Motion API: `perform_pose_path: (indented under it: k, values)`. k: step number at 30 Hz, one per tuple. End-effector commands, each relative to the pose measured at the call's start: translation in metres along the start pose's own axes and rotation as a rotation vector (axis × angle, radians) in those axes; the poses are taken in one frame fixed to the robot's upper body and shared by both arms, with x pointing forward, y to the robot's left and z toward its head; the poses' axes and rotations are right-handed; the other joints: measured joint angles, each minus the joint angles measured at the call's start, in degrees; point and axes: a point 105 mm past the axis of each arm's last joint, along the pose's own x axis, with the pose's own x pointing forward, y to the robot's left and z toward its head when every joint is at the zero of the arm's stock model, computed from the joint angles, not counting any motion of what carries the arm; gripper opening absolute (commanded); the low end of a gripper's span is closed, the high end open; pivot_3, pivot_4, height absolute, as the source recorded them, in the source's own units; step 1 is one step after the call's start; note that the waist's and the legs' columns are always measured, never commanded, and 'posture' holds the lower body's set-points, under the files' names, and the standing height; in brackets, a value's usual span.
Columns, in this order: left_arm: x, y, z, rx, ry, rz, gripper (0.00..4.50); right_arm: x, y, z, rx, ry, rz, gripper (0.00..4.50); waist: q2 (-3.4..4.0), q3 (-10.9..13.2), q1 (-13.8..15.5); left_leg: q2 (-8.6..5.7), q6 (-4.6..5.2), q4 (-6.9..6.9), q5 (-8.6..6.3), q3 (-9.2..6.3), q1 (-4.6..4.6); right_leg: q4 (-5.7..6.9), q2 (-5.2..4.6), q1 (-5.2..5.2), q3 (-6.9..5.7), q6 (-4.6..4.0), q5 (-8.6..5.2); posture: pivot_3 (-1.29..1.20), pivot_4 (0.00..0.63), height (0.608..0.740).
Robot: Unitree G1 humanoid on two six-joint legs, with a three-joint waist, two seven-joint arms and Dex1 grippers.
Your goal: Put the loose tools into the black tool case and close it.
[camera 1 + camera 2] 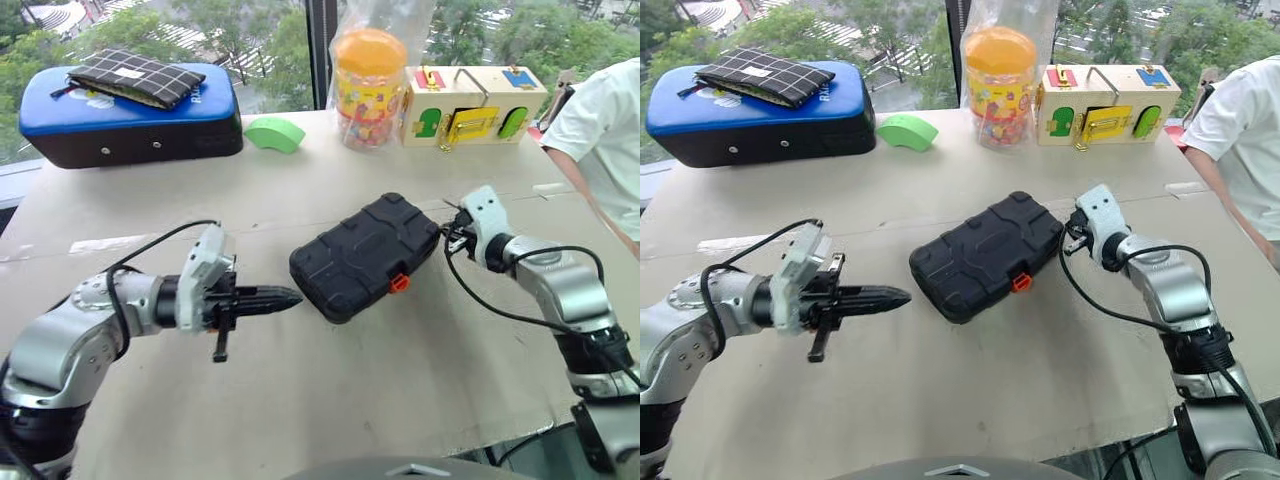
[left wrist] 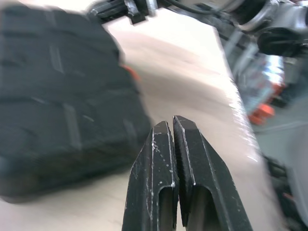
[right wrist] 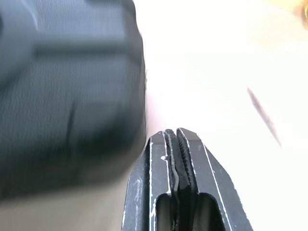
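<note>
- Black tool case [image 1: 366, 256]: lying closed near the middle of the counter [image 1: 330, 400], ribbed shell facing up, set at a slant, orange latch [image 1: 399, 283] showing on the side facing the near edge.
- Left end effector [image 1: 285, 297]: pointing level toward the case's left end and stopping just short of it; fingers [image 2: 166, 159] pressing together, holding nothing.
- Right end effector [image 3: 175, 139]: sitting at the case's right end, close against its corner; fingers pinching flat together, carrying nothing. Whether it is touching the case cannot be told.
- Larger blue-topped black case [image 1: 130, 115]: resting at the far left corner of the counter, with a dark checked pouch [image 1: 135, 77] lying on its lid.
- Green curved block [image 1: 274, 134]: sitting beside that case, toward the far edge.
- Orange-lidded jar [image 1: 369, 88]: standing at the far edge, wrapped in a clear bag.
- Wooden latch box [image 1: 472, 105]: standing just beside the jar, toward the far right.
- Person in a white sleeve [image 1: 600, 130]: standing off the counter's right edge.
</note>
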Motion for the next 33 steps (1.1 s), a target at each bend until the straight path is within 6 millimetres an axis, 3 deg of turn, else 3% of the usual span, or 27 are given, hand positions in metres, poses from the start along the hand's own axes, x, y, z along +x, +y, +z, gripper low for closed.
perform_pose_path:
  k: [1, 4, 7, 12, 18, 33]
  values:
    - [0.018, 0.009, 0.000, 0.085, 0.018, 0.041, 0.10, -0.023, 0.003, -0.013, -0.018, 0.033, 0.056, 0.00, 0.05, 0.0, 0.2, -0.08, 0.00, 0.00, 0.00, 0.00, 0.00, 0.01, -0.04, -0.01, 0.03, 0.00, 0.00, 0.00, 0.150, 0.740]
    - [0.035, 0.017, -0.016, 0.117, 0.084, 0.059, 0.10, -0.045, 0.016, -0.020, 0.021, 0.050, 0.117, 0.00, 0.02, 0.0, 0.1, -0.15, 0.05, 0.01, -0.03, 0.08, -0.03, -0.09, -0.11, 0.01, 0.12, 0.01, 0.01, 0.00, 0.150, 0.740]
    - [0.047, 0.030, -0.044, 0.106, 0.197, 0.102, 0.10, -0.062, 0.058, -0.021, 0.060, 0.044, 0.272, 0.00, 0.04, 0.0, -0.5, -0.11, 0.15, 0.01, -0.08, 0.16, 0.05, -0.05, -0.10, 0.03, 0.21, 0.03, 0.01, 0.00, 0.150, 0.740]
    - [0.046, 0.035, -0.068, 0.102, 0.287, 0.084, 0.10, -0.043, 0.094, -0.024, 0.147, 0.032, 0.301, 0.00, 0.30, -0.3, -1.2, 0.15, 0.14, 0.02, -0.08, 0.12, 0.40, 0.06, 0.11, 0.26, 0.21, -0.16, -0.15, 0.00, 0.150, 0.740]
    - [0.042, 0.035, -0.071, 0.109, 0.297, 0.074, 0.10, -0.021, 0.102, -0.027, 0.216, 0.021, 0.237, 0.00, 0.40, -0.3, -1.3, 0.05, 0.12, 0.06, -0.07, 0.11, 0.53, 0.08, 0.08, 0.37, 0.21, -0.09, -0.11, 0.00, 0.150, 0.740]
    - [0.039, 0.035, -0.080, 0.109, 0.311, 0.082, 0.10, -0.007, 0.113, -0.017, 0.429, -0.034, 0.288, 0.00, 0.54, -0.3, -1.9, 0.07, 0.11, 0.00, -0.07, 0.00, 0.58, 0.15, 0.15, 0.37, 0.15, 0.06, -0.02, 0.00, 0.150, 0.740]
